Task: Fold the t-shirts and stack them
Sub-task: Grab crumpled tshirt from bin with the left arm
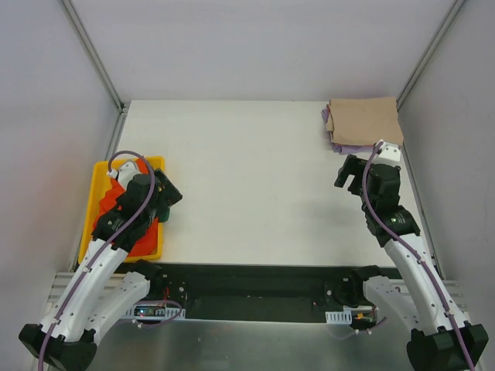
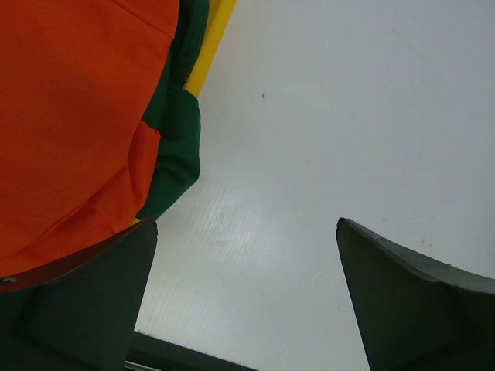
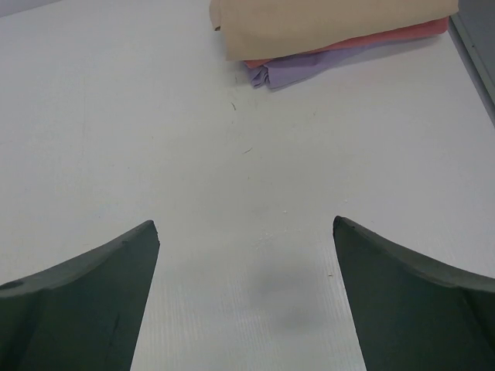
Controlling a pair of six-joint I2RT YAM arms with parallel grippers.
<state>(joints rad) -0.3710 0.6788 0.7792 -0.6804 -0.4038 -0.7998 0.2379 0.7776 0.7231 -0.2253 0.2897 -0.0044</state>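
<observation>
1. Nearest the lens, the left hand (image 2: 244, 297) has its jaws wide apart with nothing between them. It hangs at the tray's inner edge, and one dark finger (image 2: 77, 301) is just beside the orange cloth.
2. The right hand (image 3: 244, 297) is also spread wide and empty, over bare surface near the folded pile.
3. The flat white rectangular desk (image 1: 247, 178) carries everything.
4. The shallow yellow plastic tray (image 1: 99, 171) sits at the left edge. It holds the crumpled bright orange-red cloth t-shirt (image 2: 69, 116) with the dark green cloth t-shirt (image 2: 178, 131) bunched under and around it.
5. The folded stack lies in the far right corner. The tan cloth t-shirt (image 1: 363, 120) is on top, a salmon-pink cloth layer (image 3: 387, 35) is beneath it, and the pale purple cloth t-shirt (image 3: 309, 69) is at the bottom.
6. Likely trouble:
   - The orange and green shirts are tangled, so one pinch may lift both.
   - A low grasp could catch the tray rim and drag the tray along.
   - The right hand is close to the stack, so a careless sweep could nudge the pile askew or toward the desk's edge
</observation>
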